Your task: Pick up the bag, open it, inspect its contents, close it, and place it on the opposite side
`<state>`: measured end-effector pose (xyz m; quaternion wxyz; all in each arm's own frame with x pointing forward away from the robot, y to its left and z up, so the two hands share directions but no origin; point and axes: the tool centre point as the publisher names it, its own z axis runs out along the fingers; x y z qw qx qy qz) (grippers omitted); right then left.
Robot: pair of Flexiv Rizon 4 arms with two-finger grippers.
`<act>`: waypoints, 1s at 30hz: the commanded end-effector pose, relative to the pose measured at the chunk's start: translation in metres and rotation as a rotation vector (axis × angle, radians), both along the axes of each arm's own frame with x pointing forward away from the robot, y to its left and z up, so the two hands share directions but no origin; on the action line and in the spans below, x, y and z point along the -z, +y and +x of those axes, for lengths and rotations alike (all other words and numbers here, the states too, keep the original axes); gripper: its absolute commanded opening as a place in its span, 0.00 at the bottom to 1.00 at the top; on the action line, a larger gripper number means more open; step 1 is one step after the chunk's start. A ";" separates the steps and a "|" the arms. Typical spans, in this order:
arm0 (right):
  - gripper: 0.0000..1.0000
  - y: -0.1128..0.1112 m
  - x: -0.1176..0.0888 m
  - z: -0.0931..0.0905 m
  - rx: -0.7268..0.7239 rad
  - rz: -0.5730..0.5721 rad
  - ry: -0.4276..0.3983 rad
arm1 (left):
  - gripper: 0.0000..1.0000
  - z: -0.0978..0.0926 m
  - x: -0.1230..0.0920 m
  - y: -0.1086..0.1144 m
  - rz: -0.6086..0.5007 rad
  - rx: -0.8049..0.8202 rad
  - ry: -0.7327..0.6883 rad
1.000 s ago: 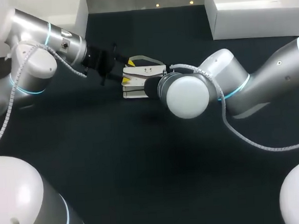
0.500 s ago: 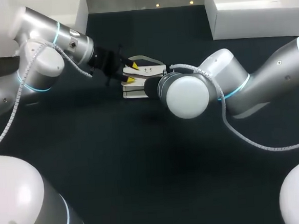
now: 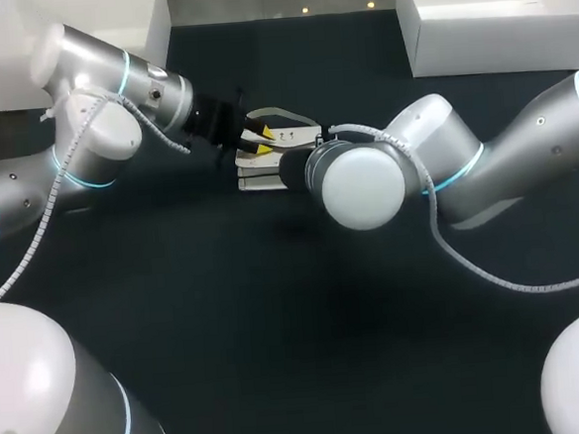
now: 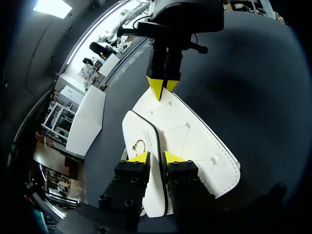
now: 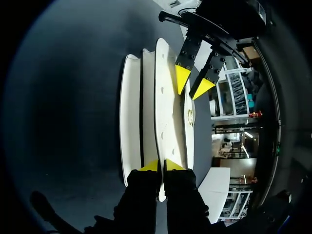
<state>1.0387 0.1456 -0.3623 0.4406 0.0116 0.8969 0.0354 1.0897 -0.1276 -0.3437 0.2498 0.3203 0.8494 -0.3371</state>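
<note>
Although your right gripper [image 5: 161, 166] is clamped on one panel of the flat white stitched bag [image 3: 255, 183], toward the middle of the dark bench's [image 3: 276, 307] far edge, your left gripper's [image 4: 156, 158] fingers stand apart, straddling its black-trimmed flap [image 4: 136, 129].

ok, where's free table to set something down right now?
Free: the wide table stretch nearer the robot than the bag; the strip behind the bag, between the left white box and right white box. Crowded: around the bag, where both jaws meet.
</note>
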 end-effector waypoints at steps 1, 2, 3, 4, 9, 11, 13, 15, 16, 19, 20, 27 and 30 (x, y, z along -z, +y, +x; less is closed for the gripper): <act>0.00 0.001 0.002 -0.001 0.001 0.001 -0.005 | 0.07 0.001 0.003 -0.001 -0.007 -0.008 -0.008; 0.00 0.001 0.002 -0.001 0.001 0.001 -0.005 | 0.02 0.002 0.003 0.000 -0.007 -0.010 -0.008; 0.00 0.001 0.002 -0.001 0.001 0.001 -0.005 | 0.00 0.002 0.002 0.000 -0.008 -0.011 -0.009; 0.00 0.001 0.002 -0.001 0.001 0.001 -0.005 | 0.00 0.002 0.002 0.000 -0.009 -0.013 -0.011; 0.00 0.001 0.002 -0.001 0.001 0.001 -0.005 | 0.00 0.004 -0.002 0.001 -0.008 -0.027 -0.016; 0.00 0.001 0.002 -0.001 0.001 0.001 -0.005 | 0.00 0.006 -0.004 0.002 -0.012 -0.033 -0.014; 0.00 0.001 0.002 -0.001 0.001 0.001 -0.005 | 0.00 0.008 -0.007 0.002 -0.020 -0.043 -0.002; 0.00 0.001 0.002 -0.001 0.001 0.001 -0.005 | 0.00 0.011 -0.011 0.002 -0.029 -0.052 0.021; 0.00 0.001 0.002 -0.001 0.001 0.001 -0.005 | 0.00 0.012 -0.013 0.003 -0.031 -0.058 0.046; 0.00 0.001 0.002 -0.001 0.001 0.001 -0.005 | 0.00 0.019 -0.019 0.003 -0.033 -0.081 0.100; 0.00 0.001 0.002 -0.001 0.001 0.001 -0.005 | 0.00 0.022 -0.021 0.004 -0.039 -0.086 0.120; 0.00 0.001 0.002 -0.001 0.001 0.001 -0.005 | 0.00 0.041 -0.032 0.006 -0.049 -0.105 0.221; 0.00 0.001 0.002 -0.001 0.001 0.001 -0.005 | 0.00 0.048 -0.035 0.007 -0.050 -0.114 0.247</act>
